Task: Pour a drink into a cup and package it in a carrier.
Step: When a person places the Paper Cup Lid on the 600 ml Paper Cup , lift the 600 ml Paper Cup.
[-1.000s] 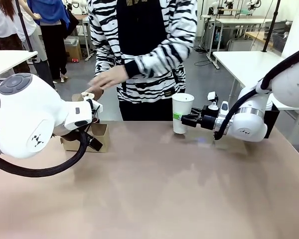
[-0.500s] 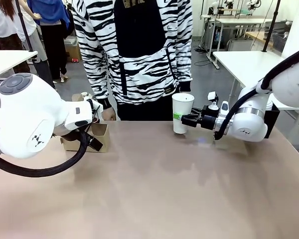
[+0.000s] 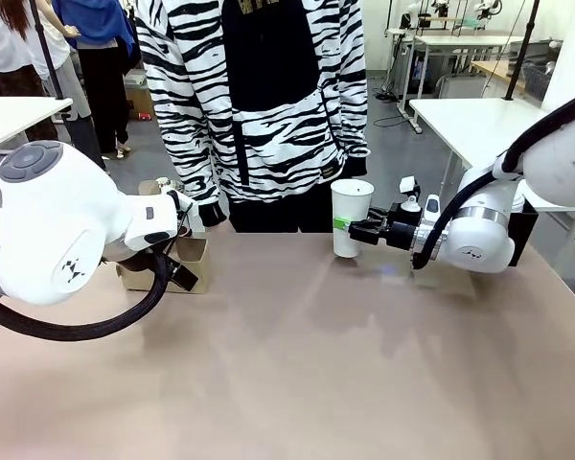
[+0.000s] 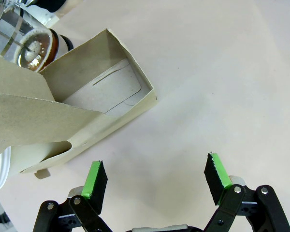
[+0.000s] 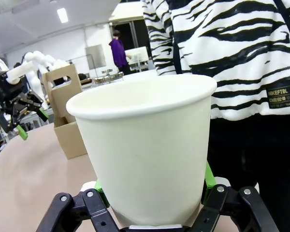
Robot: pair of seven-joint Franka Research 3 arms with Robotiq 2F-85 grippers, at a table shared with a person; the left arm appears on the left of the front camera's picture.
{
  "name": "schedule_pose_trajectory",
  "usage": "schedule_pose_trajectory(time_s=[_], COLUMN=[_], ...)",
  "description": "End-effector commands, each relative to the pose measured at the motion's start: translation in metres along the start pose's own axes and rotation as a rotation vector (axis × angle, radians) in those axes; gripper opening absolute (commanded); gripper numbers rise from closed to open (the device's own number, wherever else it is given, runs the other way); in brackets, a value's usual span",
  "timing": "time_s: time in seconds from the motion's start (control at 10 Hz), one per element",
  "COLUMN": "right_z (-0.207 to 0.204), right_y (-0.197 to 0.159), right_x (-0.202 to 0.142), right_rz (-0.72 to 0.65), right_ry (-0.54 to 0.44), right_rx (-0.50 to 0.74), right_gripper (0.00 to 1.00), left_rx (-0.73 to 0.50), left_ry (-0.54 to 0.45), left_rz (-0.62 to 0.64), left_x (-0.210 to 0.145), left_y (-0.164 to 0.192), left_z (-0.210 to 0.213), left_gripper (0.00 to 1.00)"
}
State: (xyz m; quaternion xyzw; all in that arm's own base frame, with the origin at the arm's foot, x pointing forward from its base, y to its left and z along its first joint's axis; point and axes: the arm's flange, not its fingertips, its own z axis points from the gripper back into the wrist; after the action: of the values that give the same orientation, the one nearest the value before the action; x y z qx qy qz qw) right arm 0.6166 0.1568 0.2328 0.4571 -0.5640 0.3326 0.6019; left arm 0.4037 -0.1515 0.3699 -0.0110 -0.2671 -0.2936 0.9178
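Our right end effector (image 3: 349,226) grips the cup (image 3: 352,203) upright, far right of the carrier (image 3: 190,266), so we should hold it steady for pouring; our left end effector (image 4: 157,176) hangs wide by the carrier.

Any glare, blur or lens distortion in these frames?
Front view: faint sheen on the table beside the cup, otherwise sharp. Left wrist view: even light, soft shadow along the carrier. Right wrist view: wide-angle lens swells the cup; ceiling light blown out.
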Motion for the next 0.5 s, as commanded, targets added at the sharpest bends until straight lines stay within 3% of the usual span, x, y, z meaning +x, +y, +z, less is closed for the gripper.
schedule_pose_trajectory(time_s=[0.0,0.4], right_z=[-0.0009,-0.0009], right_y=[0.0026,0.0026], right_x=[0.0022,0.0022], right_rz=[0.013,0.013], right_ry=[-0.001,-0.001], right_rx=[0.002,0.002], right_gripper=[0.80,0.80], left_rx=[-0.002,-0.002], left_ry=[-0.001,-0.001], left_rz=[0.000,0.000], left_x=[0.0000,0.0000], left_y=[-0.0001,-0.0001], left_z=[0.0005,0.0005], left_gripper=[1.00,1.00])
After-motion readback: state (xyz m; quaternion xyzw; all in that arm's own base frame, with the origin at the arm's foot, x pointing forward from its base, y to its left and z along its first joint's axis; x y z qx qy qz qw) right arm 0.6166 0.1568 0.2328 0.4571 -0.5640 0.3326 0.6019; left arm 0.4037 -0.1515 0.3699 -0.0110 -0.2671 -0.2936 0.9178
